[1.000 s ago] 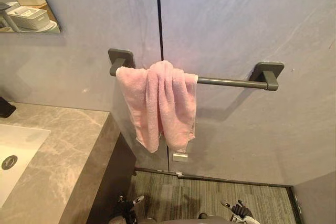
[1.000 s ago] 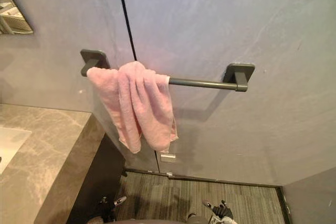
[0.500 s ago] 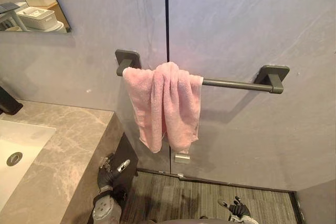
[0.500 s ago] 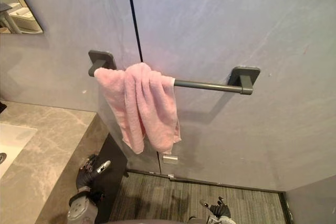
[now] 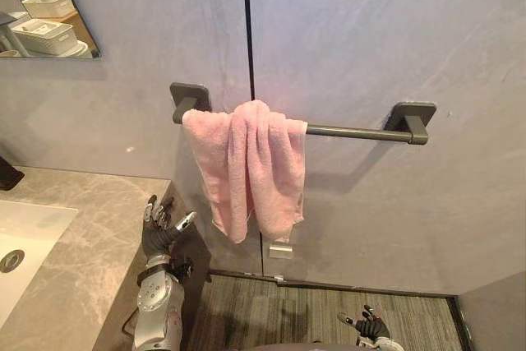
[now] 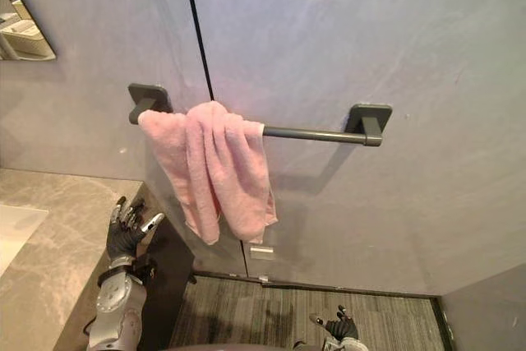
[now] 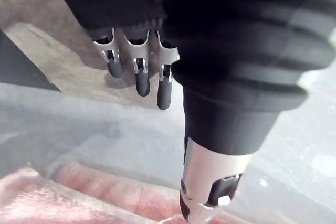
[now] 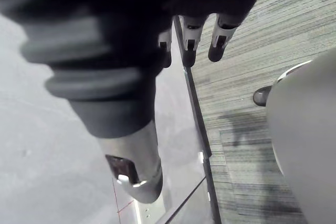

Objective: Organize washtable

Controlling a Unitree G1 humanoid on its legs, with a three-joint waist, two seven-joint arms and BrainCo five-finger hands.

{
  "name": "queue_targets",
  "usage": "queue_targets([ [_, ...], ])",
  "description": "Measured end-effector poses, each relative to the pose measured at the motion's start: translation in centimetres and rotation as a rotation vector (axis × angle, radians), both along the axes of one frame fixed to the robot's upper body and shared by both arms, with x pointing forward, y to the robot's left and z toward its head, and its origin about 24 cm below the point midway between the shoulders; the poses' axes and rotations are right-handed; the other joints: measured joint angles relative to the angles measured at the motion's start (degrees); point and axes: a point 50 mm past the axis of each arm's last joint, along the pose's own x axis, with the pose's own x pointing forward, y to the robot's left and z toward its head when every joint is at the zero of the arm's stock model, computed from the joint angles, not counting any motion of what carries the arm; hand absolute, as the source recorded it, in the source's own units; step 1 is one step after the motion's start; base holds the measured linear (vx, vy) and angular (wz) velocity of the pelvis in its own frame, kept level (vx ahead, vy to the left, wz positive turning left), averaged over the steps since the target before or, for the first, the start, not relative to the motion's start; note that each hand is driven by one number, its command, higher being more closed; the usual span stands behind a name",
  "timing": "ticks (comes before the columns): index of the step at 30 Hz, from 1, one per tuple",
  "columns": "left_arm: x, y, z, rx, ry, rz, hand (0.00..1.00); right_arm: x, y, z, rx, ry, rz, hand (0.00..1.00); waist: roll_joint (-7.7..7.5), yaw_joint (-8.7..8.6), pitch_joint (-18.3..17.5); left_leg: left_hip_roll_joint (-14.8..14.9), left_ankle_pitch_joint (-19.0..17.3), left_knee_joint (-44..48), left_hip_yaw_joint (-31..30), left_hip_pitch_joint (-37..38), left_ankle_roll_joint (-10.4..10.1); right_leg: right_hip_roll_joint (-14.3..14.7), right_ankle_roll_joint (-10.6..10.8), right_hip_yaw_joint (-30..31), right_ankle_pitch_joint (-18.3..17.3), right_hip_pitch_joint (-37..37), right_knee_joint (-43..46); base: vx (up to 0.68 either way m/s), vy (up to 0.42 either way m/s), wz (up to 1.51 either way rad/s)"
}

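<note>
Shows the left hand [image 5: 160, 232] lifted from floor level to the grey marble counter's [image 5: 90, 228] edge, fingers spread and empty; right hand [image 5: 367, 326] low, fingers loose. Suggests a reach for the bunched pink terry towel [image 5: 251, 162] draped over the dark metal wall bar [image 5: 353, 131] — untouched so far.

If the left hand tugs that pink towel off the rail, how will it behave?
Probably floppy: the pink towel hangs in soft bunched folds, so it should sag from the left hand. It is just draped over the rail, so it likely slides off easily.
</note>
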Motion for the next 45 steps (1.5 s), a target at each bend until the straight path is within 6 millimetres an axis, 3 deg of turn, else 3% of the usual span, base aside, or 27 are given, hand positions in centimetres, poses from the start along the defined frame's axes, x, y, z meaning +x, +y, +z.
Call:
queue_targets([
  [6,0.4,0.2,0.2,0.078,0.015,-0.020,0.00,-0.2,-0.4,-0.2,-0.007,0.023,0.009,0.00,0.28,-0.08,-0.8,-0.1,0.0,-0.5,1.2,-0.4,0.0,0.3,-0.1,1.6,1.4,-0.9,-1.9,-0.01,0.000,-0.13],
  [11,1.4,0.5,0.5,0.130,0.023,-0.060,0.00,0.1,-0.4,-0.1,-0.011,0.026,0.029,0.00,0.06,-1.23,-1.0,-0.3,0.0,-0.4,1.2,-0.8,0.0,0.4,-0.2,2.3,1.7,-1.3,-2.1,-0.01,-0.005,-0.07],
  [30,2.0,-0.1,0.3,0.255,0.074,-0.178,0.00,0.2,-0.5,-0.2,-0.016,0.038,0.069,0.00,-0.16,-1.07,-1.1,-0.5,0.0,-0.1,0.2,-2.0,0.1,0.5,-0.2,3.2,3.3,-2.2,-3.9,-0.02,-0.005,-0.02],
  [37,1.8,-1.7,-0.4,0.277,0.100,-0.303,0.00,0.4,-0.8,-0.1,-0.037,0.042,0.103,0.00,-0.18,-1.08,-1.1,-0.6,0.0,0.2,0.2,-2.9,0.1,0.5,-0.2,3.7,3.7,-3.1,-3.8,-0.03,-0.004,-0.03],
  [42,1.4,-4.7,-1.4,0.288,0.127,-0.511,0.00,0.4,-0.8,-0.1,-0.037,0.041,0.104,0.00,-0.43,-1.72,-1.4,-0.8,0.0,0.3,0.2,-2.8,0.1,0.6,-0.2,4.6,4.1,-3.1,-3.8,-0.02,0.001,-0.09],
  [43,1.3,-5.3,-1.5,0.288,0.128,-0.542,1.00,0.4,-0.8,-0.1,-0.037,0.041,0.105,0.00,-0.57,-2.08,-1.5,-0.8,0.0,0.3,0.2,-2.8,0.1,0.6,-0.2,4.6,4.2,-3.1,-3.8,0.00,0.000,0.00],
  [45,1.2,-6.1,-1.6,0.293,0.129,-0.590,1.00,0.4,-0.8,-0.1,-0.037,0.041,0.105,0.00,-0.85,-2.90,-1.8,-0.8,0.0,0.3,0.2,-2.7,0.1,0.6,-0.3,4.7,4.1,-3.1,-3.8,-0.01,-0.003,-0.02],
])
